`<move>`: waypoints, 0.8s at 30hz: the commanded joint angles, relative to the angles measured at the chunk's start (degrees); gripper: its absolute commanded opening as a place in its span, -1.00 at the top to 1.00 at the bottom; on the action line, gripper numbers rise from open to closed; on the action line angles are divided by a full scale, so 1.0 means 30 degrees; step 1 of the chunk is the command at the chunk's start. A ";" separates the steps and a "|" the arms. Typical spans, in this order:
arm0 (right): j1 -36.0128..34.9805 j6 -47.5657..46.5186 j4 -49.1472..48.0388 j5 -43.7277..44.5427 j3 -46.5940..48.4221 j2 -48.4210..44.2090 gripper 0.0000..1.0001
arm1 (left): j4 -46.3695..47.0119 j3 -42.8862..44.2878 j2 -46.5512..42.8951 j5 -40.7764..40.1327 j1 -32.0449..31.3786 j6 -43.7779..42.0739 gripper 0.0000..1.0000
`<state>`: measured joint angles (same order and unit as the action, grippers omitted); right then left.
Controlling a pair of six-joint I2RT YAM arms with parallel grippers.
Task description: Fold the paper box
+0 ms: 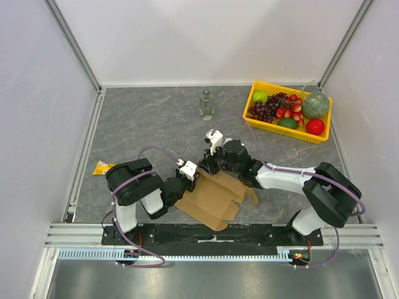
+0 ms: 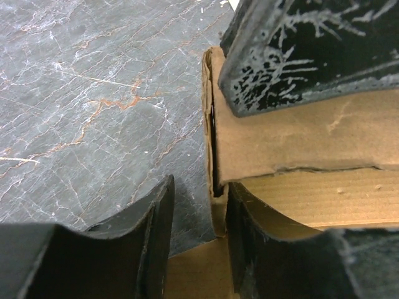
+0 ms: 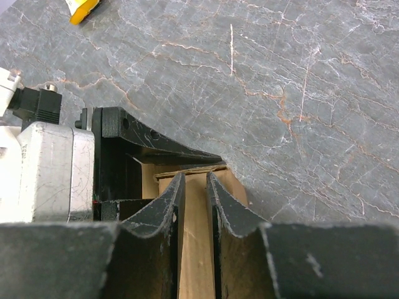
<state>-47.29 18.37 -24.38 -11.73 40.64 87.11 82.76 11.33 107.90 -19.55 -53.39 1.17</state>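
The paper box (image 1: 215, 199), a brown cardboard sheet with flaps part raised, lies at the near middle of the table between my arms. My left gripper (image 1: 191, 176) is at its left edge. In the left wrist view it (image 2: 199, 205) is open, and the edge of the cardboard (image 2: 312, 143) stands in the gap against the right finger. My right gripper (image 1: 207, 165) is at the box's far left corner. Its fingers are close together on a cardboard flap (image 3: 234, 187), which fills the narrow gap of the gripper (image 3: 194, 180). One right finger (image 2: 299, 50) lies over the flap.
A yellow tray (image 1: 283, 131) of fruit stands at the back right. A glass bottle (image 1: 206, 104) stands at the back middle. A yellow packet (image 1: 103, 167) lies at the left, also in the right wrist view (image 3: 81, 7). The left gripper body (image 3: 50, 168) is right beside my right fingers.
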 commanded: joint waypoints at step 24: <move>-0.0292 -0.0763 -0.0018 0.0540 -0.0423 -0.0705 0.42 | 0.4171 -0.1902 -0.1659 0.0979 -0.0545 0.1074 -0.49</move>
<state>-47.90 16.69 -25.21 -10.39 40.10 87.05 80.66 7.01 102.94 -18.76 -54.39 2.74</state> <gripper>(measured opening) 0.280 0.725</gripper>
